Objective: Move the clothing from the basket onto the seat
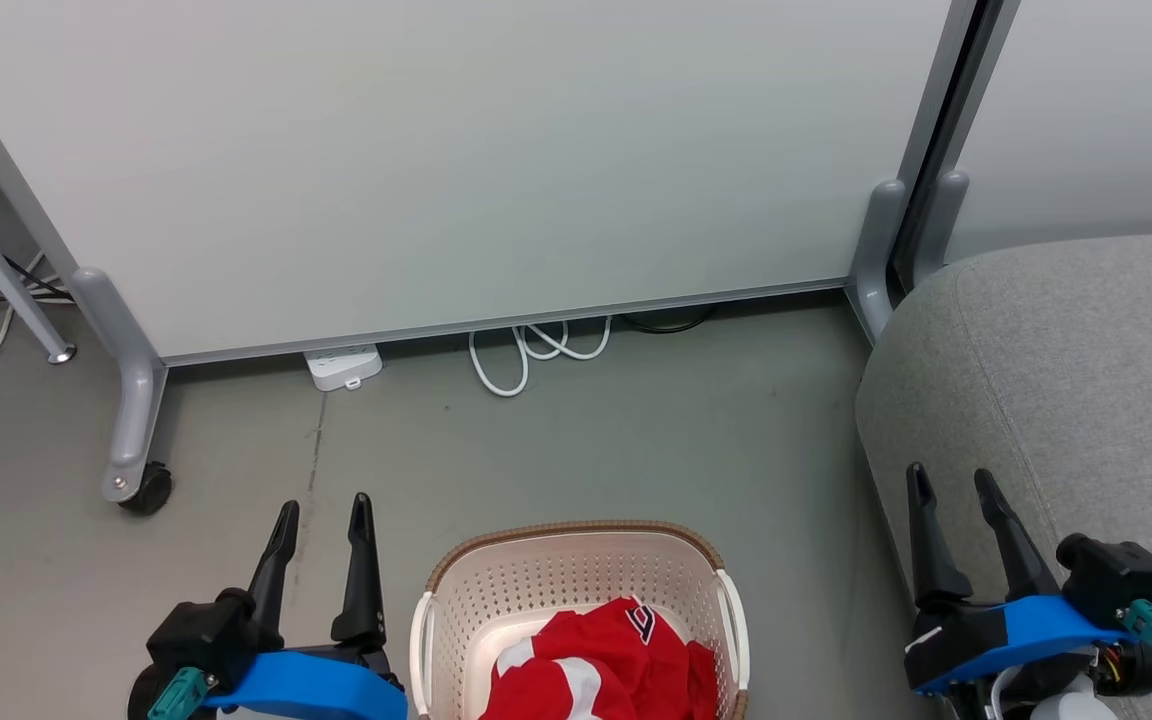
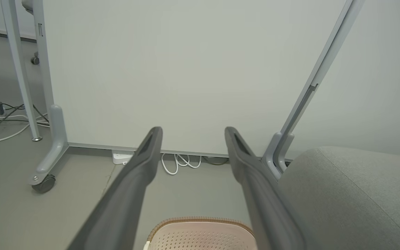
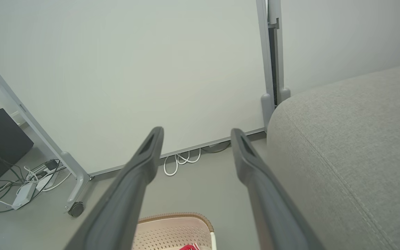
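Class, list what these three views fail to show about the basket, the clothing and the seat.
Clothing: head view, lower part cut by the bottom edge; garment count unclear.
Basket: head view, near end cut by the same edge.
Seat: head view, runs past the right edge; full extent unknown.
Emblem: head view, creased, unreadable.

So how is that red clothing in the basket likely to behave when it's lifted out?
Probably floppy: the clothing lies crumpled in soft folds, so it should drape and trail from a pinch. It is likely light, since it looks like thin fabric. It may drag on the basket rim, because it sits low inside the walls.
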